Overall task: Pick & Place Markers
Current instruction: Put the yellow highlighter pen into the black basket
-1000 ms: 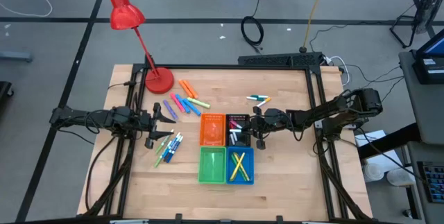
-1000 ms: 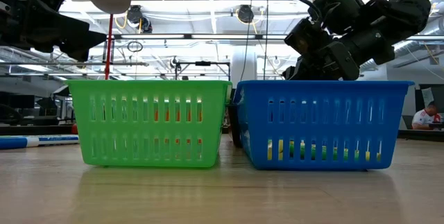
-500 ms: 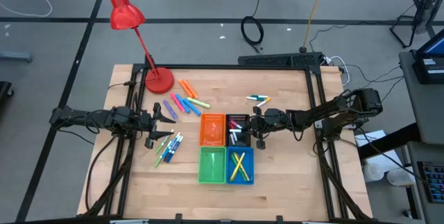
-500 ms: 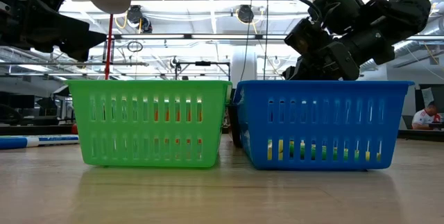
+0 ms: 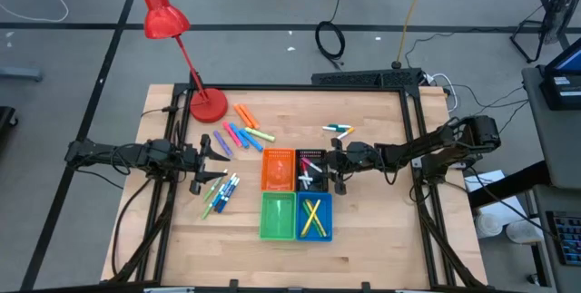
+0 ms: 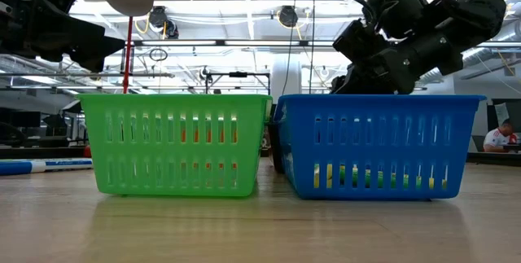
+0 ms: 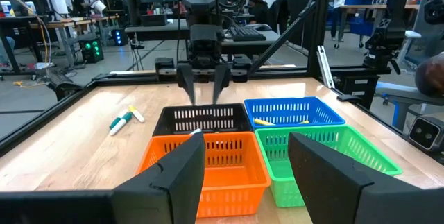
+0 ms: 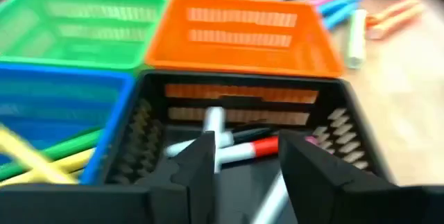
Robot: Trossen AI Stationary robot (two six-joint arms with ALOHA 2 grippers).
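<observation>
Markers [image 5: 238, 135] lie loose on the bench [image 5: 372, 220] in the high view, others inside the black bin [image 5: 311, 170], where the right gripper [image 5: 332, 170] reaches slanting down over its edge while the left gripper [image 5: 214, 148] hovers beside the loose group. Left wrist view: the right gripper's [image 7: 204, 87] jaws point down, spread, above the black bin [image 7: 202, 118]. Right wrist view: spread jaws frame a white marker [image 8: 214, 135] lying in that bin, nothing pinched.

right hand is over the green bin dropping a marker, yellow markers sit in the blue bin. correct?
Not quite. The right hand is over the black bin, not the green one; the high view shows it. The yellow markers are in the blue bin.
</observation>
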